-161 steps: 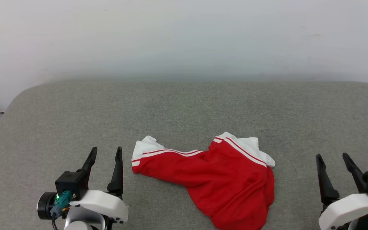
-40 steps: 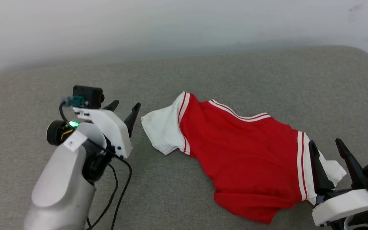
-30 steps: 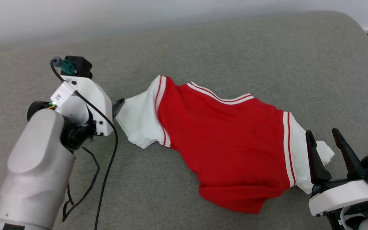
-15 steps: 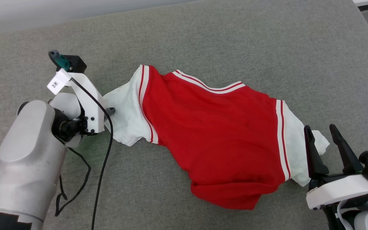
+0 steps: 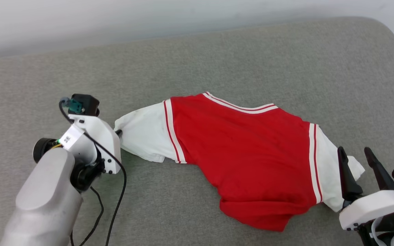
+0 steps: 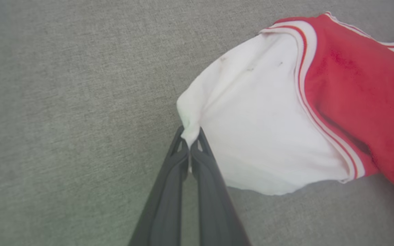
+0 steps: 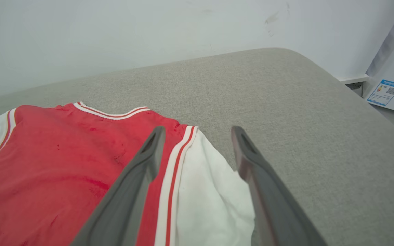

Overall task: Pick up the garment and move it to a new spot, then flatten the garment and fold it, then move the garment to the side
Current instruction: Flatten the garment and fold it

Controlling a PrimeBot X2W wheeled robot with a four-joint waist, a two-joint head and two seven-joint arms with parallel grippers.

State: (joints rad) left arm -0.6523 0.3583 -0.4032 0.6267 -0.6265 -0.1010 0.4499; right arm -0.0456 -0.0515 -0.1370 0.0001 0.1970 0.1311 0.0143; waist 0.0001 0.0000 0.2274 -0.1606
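1. The garment [image 5: 245,160] lies rumpled on the grey padded surface [image 5: 217,58]. Its red body is at the centre of the head view, with one white sleeve [image 6: 251,119] at its 9 o'clock end.
2. The left gripper [image 6: 190,138], at the garment's 9 o'clock, has its fingers pinched tight on that sleeve's edge.
3. The right gripper [image 7: 198,131], at the garment's 4 o'clock, is spread wide and holds nothing. Its fingers straddle the other white sleeve [image 5: 327,164] without touching it.
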